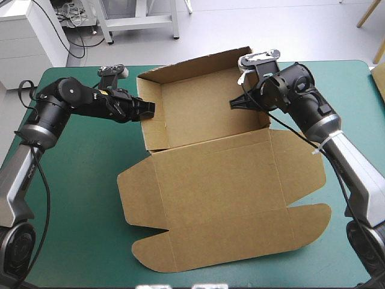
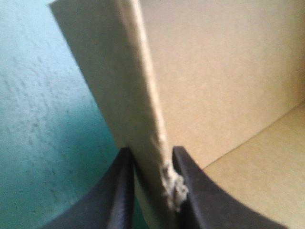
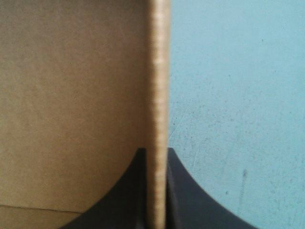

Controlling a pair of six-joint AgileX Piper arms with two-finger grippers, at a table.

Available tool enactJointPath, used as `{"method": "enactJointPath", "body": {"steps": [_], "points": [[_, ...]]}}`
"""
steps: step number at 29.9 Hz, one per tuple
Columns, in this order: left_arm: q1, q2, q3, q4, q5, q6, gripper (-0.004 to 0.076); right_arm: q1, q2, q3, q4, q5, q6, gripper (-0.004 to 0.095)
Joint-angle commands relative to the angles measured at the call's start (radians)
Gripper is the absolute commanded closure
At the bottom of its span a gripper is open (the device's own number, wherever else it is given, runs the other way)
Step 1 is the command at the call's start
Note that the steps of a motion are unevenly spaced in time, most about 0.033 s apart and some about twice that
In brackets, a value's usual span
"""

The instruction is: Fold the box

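The brown box (image 1: 210, 174) lies in the middle of the teal-green table, its far half raised into an open tray with standing walls, its lid and flaps flat toward the near edge. My left gripper (image 1: 148, 109) pinches the tray's left wall (image 2: 143, 119), one black finger (image 2: 119, 191) on each side of the board. My right gripper (image 1: 236, 103) grips the right wall (image 3: 159, 119) the same way, its fingers (image 3: 183, 195) all but shut on the board's edge. Both walls stand upright.
The flat lid with its rounded flaps (image 1: 240, 241) reaches close to the table's near edge. Bare teal-green cover (image 1: 78, 198) lies to the left and at the far right. White furniture stands beyond the far edge.
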Motion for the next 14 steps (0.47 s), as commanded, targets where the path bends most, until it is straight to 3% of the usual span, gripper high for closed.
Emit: {"method": "enactJointPath", "body": {"steps": [1, 8, 14], "points": [[-0.046, -0.046, -0.040, 0.023, -0.087, -0.050, 0.0731, 0.004, -0.043, -0.034, 0.058, -0.066, 0.006, 0.0922], [-0.088, -0.031, -0.040, 0.326, -0.088, -0.281, 0.0731, 0.004, 0.008, -0.034, 0.096, -0.007, 0.006, 0.0924], [-0.097, 0.029, -0.041, 0.408, -0.072, -0.333, 0.0731, 0.002, 0.113, -0.034, 0.118, 0.016, -0.026, 0.0924]]}}
